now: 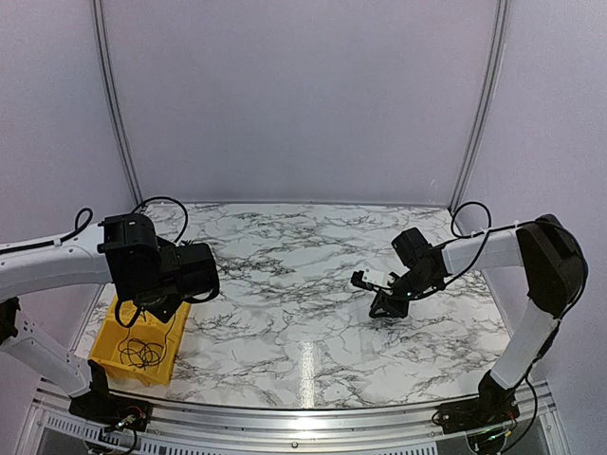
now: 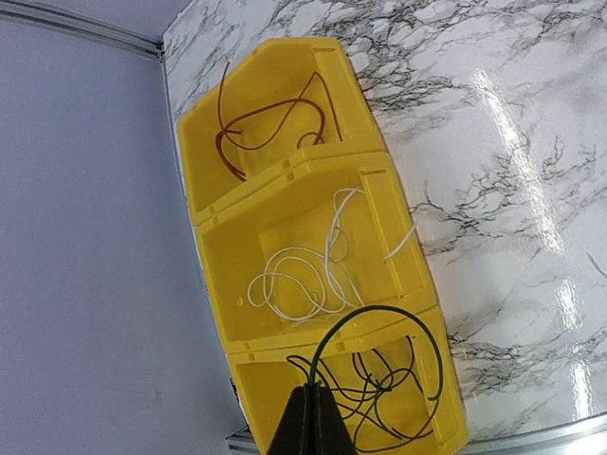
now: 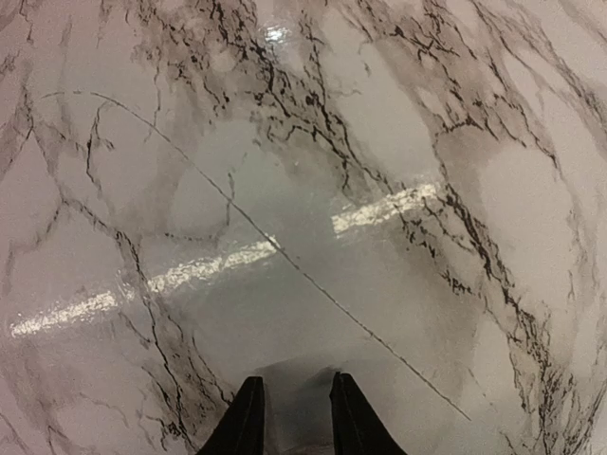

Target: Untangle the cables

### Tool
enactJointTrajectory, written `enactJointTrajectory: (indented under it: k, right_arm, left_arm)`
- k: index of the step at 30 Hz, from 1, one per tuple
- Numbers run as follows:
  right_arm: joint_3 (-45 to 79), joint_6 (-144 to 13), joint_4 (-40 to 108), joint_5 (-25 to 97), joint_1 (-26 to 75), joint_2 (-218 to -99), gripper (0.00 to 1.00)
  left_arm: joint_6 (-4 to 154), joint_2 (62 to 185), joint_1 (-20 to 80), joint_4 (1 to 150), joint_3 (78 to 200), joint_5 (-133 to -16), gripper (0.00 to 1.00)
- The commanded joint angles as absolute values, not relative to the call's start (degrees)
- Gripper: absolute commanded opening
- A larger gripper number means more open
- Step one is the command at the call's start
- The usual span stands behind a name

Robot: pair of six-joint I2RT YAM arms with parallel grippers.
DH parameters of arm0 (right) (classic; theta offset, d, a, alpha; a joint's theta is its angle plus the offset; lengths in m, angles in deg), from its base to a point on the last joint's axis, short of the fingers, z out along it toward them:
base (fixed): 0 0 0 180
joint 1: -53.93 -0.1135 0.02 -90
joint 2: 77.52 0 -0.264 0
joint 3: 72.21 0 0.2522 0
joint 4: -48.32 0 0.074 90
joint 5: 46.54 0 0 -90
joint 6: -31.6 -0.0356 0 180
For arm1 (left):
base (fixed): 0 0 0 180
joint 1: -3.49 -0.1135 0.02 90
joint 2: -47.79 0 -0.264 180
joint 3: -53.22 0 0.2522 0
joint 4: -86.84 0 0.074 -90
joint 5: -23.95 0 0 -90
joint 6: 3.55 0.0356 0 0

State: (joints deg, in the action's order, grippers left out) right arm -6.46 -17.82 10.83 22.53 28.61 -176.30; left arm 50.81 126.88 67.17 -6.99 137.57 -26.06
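Over yellow bin [image 2: 285, 175], end compartment | left gripper [image 2: 305, 403] clenched on black cable [image 2: 379, 309] loop | white cable [image 2: 327, 284] in middle compartment | right gripper [image 3: 296, 398] jaws parted, empty, above marble table [image 3: 379, 142]

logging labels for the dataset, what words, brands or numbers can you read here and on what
Readable text: none in any view.
Yellow bin, cables, marble table: no print, label or number shows.
White patch on the right arm: too small to tell whether it bears any marking.
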Motion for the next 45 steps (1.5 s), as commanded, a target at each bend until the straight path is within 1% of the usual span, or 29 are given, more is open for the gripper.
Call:
enactJointTrajectory:
  k: [1, 3, 6, 10, 12, 15, 16, 20, 23, 27, 30, 32, 33, 35, 36, 37, 39, 45]
  right_arm:
    - [-9.7, -17.9, 5.3, 31.1, 29.5, -181.3, 0.26]
    - [-9.8, -17.8, 5.3, 31.1, 29.5, -181.2, 0.26]
    - [-9.8, -17.9, 5.5, 31.1, 29.5, -181.1, 0.26]
    - [-9.9, -17.9, 5.5, 31.1, 29.5, -181.1, 0.26]
    - [-9.9, -17.9, 5.5, 31.1, 29.5, -181.1, 0.26]
    - [-10.0, -18.0, 5.6, 31.1, 29.5, -181.1, 0.27]
    - [-9.9, -17.9, 5.6, 31.0, 29.5, -181.1, 0.26]
    - [-9.9, -17.9, 5.7, 31.1, 29.5, -181.0, 0.27]
    - [-10.0, -17.9, 5.7, 31.1, 29.5, -181.1, 0.27]
    - [-9.9, -17.8, 5.6, 31.1, 29.5, -181.1, 0.27]
    - [-10.1, -17.9, 5.6, 31.2, 29.5, -180.9, 0.27]
    - [-10.2, -17.8, 5.6, 31.2, 29.5, -181.0, 0.27]
    - [-10.1, -17.7, 5.6, 31.2, 29.5, -181.0, 0.27]
    - [-10.1, -17.6, 5.5, 31.2, 29.5, -181.0, 0.27]
    - [-10.1, -17.5, 5.5, 31.2, 29.5, -181.1, 0.27]
    - [-10.1, -17.6, 5.5, 31.2, 29.5, -181.1, 0.27]
    - [-10.1, -17.5, 5.4, 31.2, 29.5, -181.1, 0.27]
    - [-10.0, -17.5, 5.4, 31.2, 29.5, -181.1, 0.27]
  left_arm:
    - [49.3, 126.3, 65.2, -9.5, 138.2, -21.0, 0.00]
    - [47.2, 125.5, 64.2, -9.5, 137.7, -19.4, 0.00]
    - [47.5, 124.6, 63.5, -9.5, 135.0, -20.5, 0.00]
    - [45.5, 124.2, 63.4, -9.5, 132.2, -27.4, 0.00]
    - [44.3, 125.1, 63.2, -9.6, 128.6, -33.4, 0.00]
    - [40.6, 127.1, 63.2, -9.5, 121.4, -37.5, 0.00]
    - [39.8, 127.8, 63.1, -9.3, 119.0, -37.8, 0.00]
    - [34.6, 129.9, 63.2, -9.4, 118.2, -36.2, 0.00]
    - [33.8, 132.4, 63.0, -8.7, 117.7, -36.9, 0.00]
    - [35.0, 139.8, 63.0, -6.7, 116.4, -40.2, 0.00]
    - [35.1, 142.7, 63.0, -7.0, 116.7, -39.5, 0.02]
    - [33.7, 142.3, 62.6, -8.3, 117.4, -37.4, 0.03]
    - [33.1, 141.3, 62.0, -8.9, 117.7, -36.8, 0.11]
    - [33.5, 139.6, 60.7, -9.2, 118.1, -36.8, 0.41]
    - [33.7, 139.1, 60.5, -9.5, 118.7, -36.3, 0.50]
    - [34.0, 138.2, 60.4, -9.5, 119.6, -36.4, 0.54]
    - [34.1, 136.2, 60.5, -9.5, 121.9, -37.4, 0.57]
    - [36.5, 131.7, 60.5, -9.3, 131.3, -37.3, 0.56]
